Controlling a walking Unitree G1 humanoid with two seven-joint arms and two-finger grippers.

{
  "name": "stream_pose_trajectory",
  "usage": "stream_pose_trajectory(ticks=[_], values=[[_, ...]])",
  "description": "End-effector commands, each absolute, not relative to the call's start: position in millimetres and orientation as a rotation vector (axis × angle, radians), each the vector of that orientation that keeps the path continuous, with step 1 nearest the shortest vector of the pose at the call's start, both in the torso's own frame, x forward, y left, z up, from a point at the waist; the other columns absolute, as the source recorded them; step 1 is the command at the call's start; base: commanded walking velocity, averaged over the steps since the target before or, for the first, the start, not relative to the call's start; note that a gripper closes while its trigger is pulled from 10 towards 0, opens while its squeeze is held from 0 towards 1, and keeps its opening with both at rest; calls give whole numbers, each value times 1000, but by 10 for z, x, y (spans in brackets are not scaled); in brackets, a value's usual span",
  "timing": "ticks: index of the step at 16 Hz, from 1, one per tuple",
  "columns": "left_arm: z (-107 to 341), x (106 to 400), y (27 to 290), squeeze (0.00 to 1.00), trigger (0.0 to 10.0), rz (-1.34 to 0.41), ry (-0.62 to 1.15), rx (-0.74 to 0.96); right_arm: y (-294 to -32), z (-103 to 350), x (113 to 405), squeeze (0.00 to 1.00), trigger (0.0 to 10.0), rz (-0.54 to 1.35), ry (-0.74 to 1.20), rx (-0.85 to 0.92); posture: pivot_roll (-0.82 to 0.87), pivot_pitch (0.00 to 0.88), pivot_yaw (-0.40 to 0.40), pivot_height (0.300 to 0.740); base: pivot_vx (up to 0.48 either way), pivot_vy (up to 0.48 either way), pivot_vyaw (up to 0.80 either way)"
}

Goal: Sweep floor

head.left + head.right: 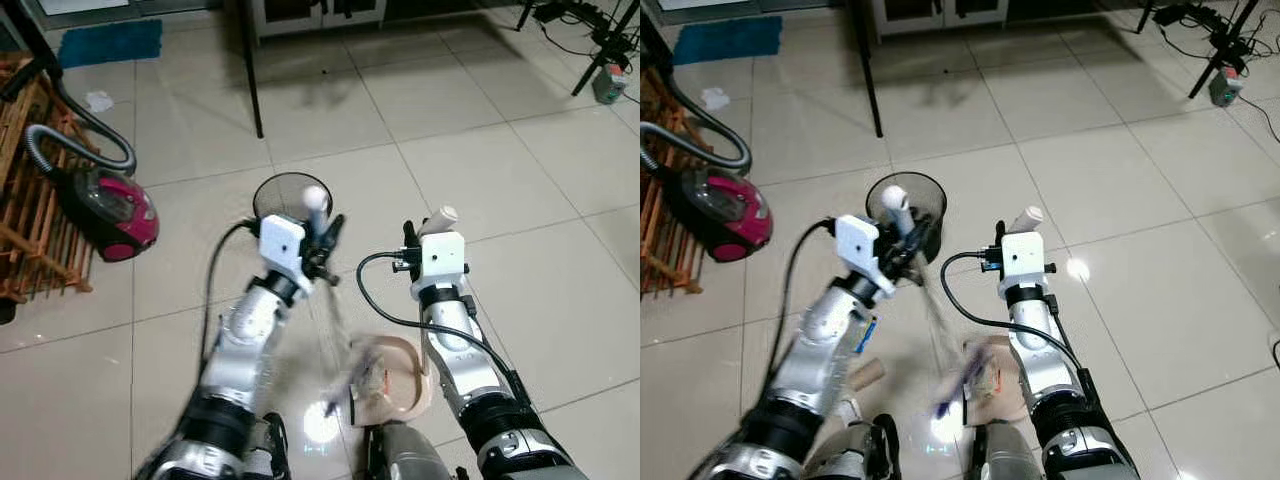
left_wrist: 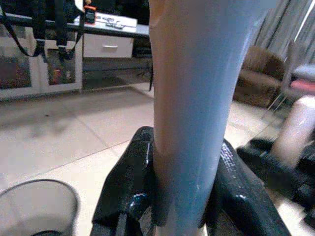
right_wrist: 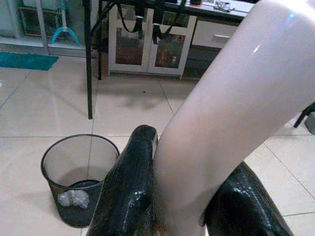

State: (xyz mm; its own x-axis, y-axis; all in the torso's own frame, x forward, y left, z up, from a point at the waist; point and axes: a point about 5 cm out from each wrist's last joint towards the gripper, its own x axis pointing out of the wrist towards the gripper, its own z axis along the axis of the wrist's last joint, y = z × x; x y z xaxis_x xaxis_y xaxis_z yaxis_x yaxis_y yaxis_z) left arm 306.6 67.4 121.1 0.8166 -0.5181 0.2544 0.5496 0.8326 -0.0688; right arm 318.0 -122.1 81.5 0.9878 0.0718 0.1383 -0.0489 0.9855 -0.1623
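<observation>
My left gripper is shut on the grey-white handle of a brush, its black fingers pressed to either side. The thin shaft slants down to the blurred brush head, which sits at the mouth of a pink dustpan on the tiles between my arms. Shut on the dustpan's cream handle is my right gripper, with the handle's tip poking up past it. A black mesh bin stands just beyond my left gripper, crumpled paper in its bottom.
A magenta vacuum cleaner with a grey hose lies at the left beside a wooden rack. A black table leg stands behind the bin. A tripod is at far right, a blue mat far left. A cardboard roll lies near my feet.
</observation>
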Motion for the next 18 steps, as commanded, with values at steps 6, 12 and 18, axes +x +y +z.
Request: stream_pose_trajectory(ticks=[6,12,18], values=[[1371,3158,700,0,10000,-457,-268,-372,-1257,587,3105,0,10000,59,-24,-161,-66,162,2,740,0,0,0],[1908,3197,1063,0,10000,-542,-524,-79,-1370,595,3134,0,10000,16,-16,-136,-50,139,3,740,0,0,0],[2185,3158,1607,0,10000,-491,-498,62,-1686,926,3274,0,10000,-111,-113,-19,-33,99,9,740,0,0,0]])
